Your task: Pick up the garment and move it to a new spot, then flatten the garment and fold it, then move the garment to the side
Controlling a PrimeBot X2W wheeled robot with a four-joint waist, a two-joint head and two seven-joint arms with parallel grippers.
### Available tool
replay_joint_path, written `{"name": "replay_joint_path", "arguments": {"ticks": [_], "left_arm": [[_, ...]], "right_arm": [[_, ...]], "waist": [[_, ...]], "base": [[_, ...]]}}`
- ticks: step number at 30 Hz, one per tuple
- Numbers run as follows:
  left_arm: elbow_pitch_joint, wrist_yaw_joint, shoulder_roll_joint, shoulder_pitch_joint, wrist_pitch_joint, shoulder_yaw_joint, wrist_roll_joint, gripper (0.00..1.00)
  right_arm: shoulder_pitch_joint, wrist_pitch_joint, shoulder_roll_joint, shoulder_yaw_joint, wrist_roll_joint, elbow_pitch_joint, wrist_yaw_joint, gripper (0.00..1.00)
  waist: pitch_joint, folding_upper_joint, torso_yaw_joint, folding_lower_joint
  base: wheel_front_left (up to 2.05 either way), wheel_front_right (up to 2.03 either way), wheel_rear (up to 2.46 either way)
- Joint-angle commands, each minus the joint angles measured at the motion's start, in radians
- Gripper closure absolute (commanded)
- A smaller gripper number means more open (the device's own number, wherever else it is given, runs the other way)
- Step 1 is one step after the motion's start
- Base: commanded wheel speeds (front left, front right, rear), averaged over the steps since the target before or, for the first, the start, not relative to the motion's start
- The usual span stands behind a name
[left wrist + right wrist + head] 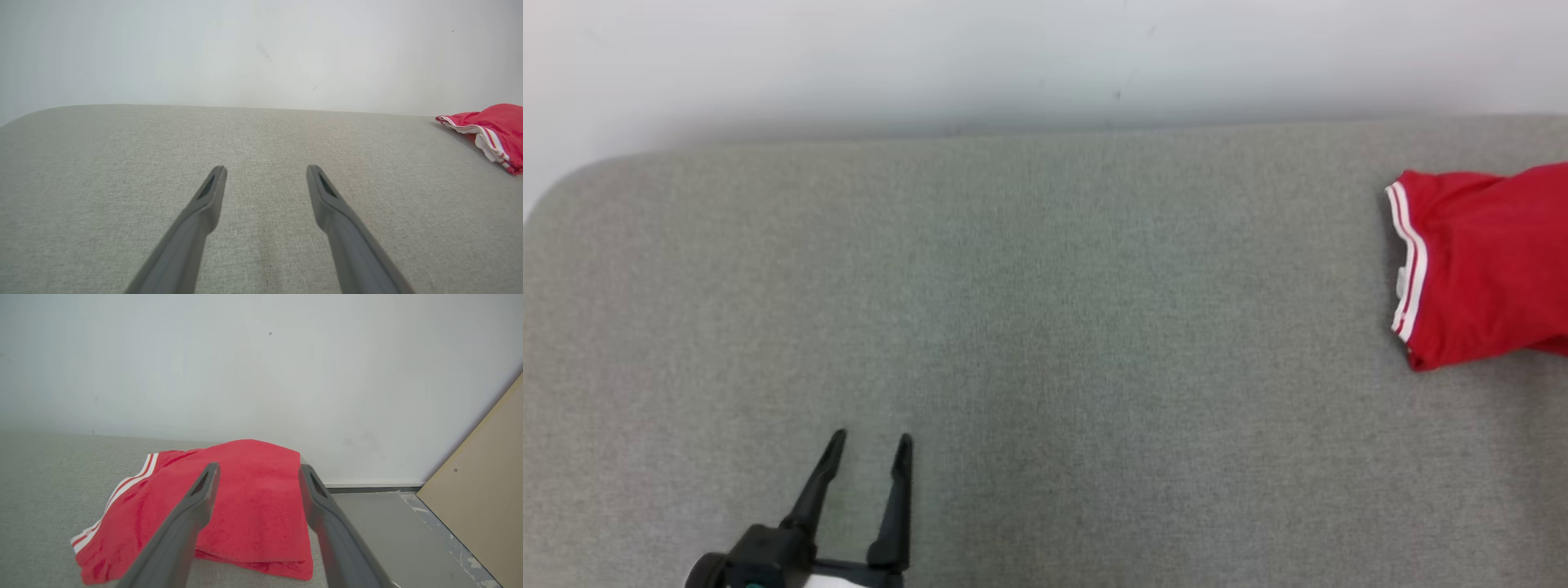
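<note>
Left gripper [872,437], at 7 o'clock in the head view: two long dark fingers spread apart, nothing between them, poised over bare grey upholstery. In the left wrist view the same fingers converge from the bottom edge with only the weave of the padded surface [261,134] ahead of them.

Right gripper [260,466], right wrist view: jaws likewise wide, gripping nothing; the fingers stand over the garment [253,498], one across its middle, the other along its 3 o'clock edge. The tips do not touch the cloth.

Surroundings: a plain pale wall [1045,57] runs behind the padded surface at 12 o'clock. In the right wrist view, grey floor [367,522] lies beyond the surface's end at 4 o'clock, and a tan board [482,477] leans against the wall at 3 o'clock. Nothing lies between the left gripper and the garment.

Garment: red cloth with white trim striped in red, folded into a compact stack of several layers, lying flat at the 3 o'clock edge of the head view, cut off by the frame, well apart from the left gripper. Its striped edge faces 9 o'clock.
</note>
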Motion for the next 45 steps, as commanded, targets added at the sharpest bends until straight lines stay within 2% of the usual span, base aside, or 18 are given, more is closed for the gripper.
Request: {"name": "replay_joint_path", "arguments": {"ticks": [1,6,11,19,28,44,45], "left_arm": [[-0.008,0.009,0.004,0.021,-0.001,0.011,-0.018,0.0],[-0.009,0.035,0.003,0.081,-0.001,0.027,-0.023,0.0],[-0.017,0.051,0.003,0.131,-0.001,0.031,-0.016,0.0],[0.005,0.042,0.004,0.174,-0.001,0.036,-0.022,0.0],[0.024,0.025,0.003,0.183,-0.001,0.029,-0.031,0.0],[0.058,0.037,0.004,0.188,-0.001,0.015,-0.026,0.0],[0.058,0.035,0.0,0.179,0.0,0.014,-0.032,1.0]], "right_arm": [[0.05,-0.019,0.019,-0.012,-0.018,-0.027,0.0,0.0],[0.232,-0.113,0.135,-0.02,-0.089,-0.151,0.0,0.0],[0.369,-0.189,0.232,-0.011,-0.16,-0.22,-0.001,0.0],[0.493,-0.233,0.387,0.001,-0.236,-0.26,-0.001,0.0],[0.523,-0.232,0.452,0.023,-0.281,-0.283,-0.001,0.0],[0.51,-0.232,0.465,0.034,-0.293,-0.268,-0.001,0.0],[0.509,-0.23,0.467,0.034,-0.29,-0.27,0.001,1.0]], "waist": [[-0.059,-0.0001,-0.005,0.0],[-0.16,-0.0001,-0.004,0.0],[-0.222,-0.0001,-0.01,0.0],[-0.271,-0.0001,-0.024,0.0],[-0.29,-0.0001,-0.036,0.0],[-0.297,-0.0001,-0.012,0.0],[-0.297,-0.0001,-0.012,0.0]], "base": [[0.0,0.0,0.0],[0.0,0.0,0.0],[0.0,0.0,0.0],[0.0,0.0,0.0],[0.0,0.0,0.0],[0.0,0.0,0.0],[0.0,0.0,0.0]]}}
